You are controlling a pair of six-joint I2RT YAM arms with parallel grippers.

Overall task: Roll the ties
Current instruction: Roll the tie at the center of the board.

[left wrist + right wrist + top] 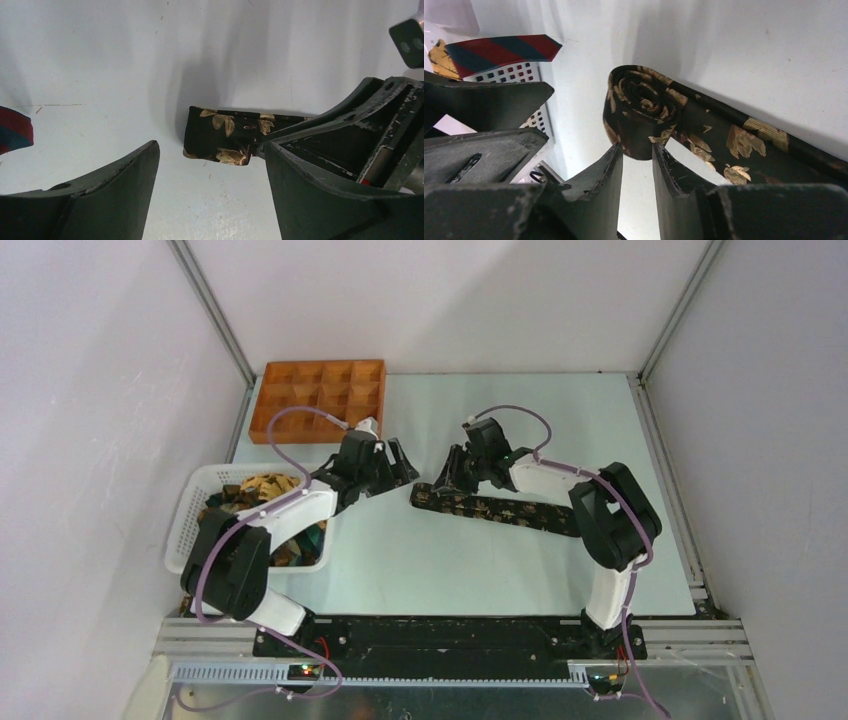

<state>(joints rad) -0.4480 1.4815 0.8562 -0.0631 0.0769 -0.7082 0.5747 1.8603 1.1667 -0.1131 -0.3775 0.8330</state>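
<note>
One tie [500,510], dark with gold leaves, lies flat across the table, its left end wound into a small roll [639,105]. My right gripper [638,150] pinches the lower edge of that roll between its narrow-set fingertips; in the top view this gripper [445,480] sits at the tie's left end. Just left of the roll, my left gripper [405,465] points at it. Its jaws [210,155] stand wide apart with nothing between them, and the rolled end [220,135] lies just beyond the tips. More ties [265,485] are piled in the basket.
The white mesh basket [190,510] stands at the left beside the left arm. An orange compartment tray [320,395] sits at the back left. A red and blue striped tie [504,50] hangs over the basket's rim. The enclosure's walls close in both sides.
</note>
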